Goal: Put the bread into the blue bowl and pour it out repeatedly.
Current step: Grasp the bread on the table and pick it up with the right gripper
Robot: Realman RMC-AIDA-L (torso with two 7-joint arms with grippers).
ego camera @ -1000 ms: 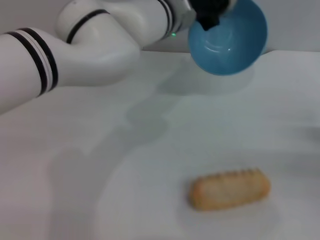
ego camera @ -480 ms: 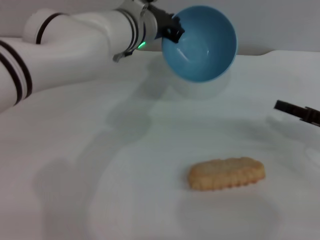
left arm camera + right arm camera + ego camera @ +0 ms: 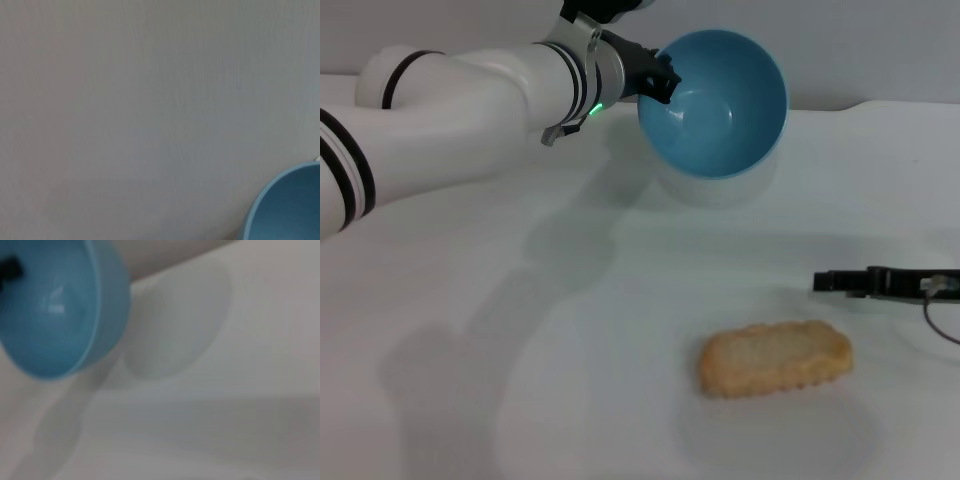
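Seen from the head camera, the left gripper [image 3: 661, 76] clamps the left rim of the blue bowl [image 3: 720, 105], holding it above the far part of the white table [image 3: 520, 330], tilted so its empty glossy inside faces the camera. The bowl's shadow lies on the table just beneath it. The bread [image 3: 775, 357] lies flat on the table near the front, well apart from the bowl, its long side running left to right. At the right edge of this view the right gripper [image 3: 830, 281] reaches in low over the table, just beyond the bread and to its right; whether its fingers are apart or together cannot be told. From the left wrist camera, only a curved part of the blue bowl [image 3: 292, 210] shows in one corner against a plain grey wall [image 3: 150, 100]. From the right wrist camera, the blue bowl [image 3: 55, 315] appears tilted above the table [image 3: 225, 415], its rounded shadow falling on the surface beside it.
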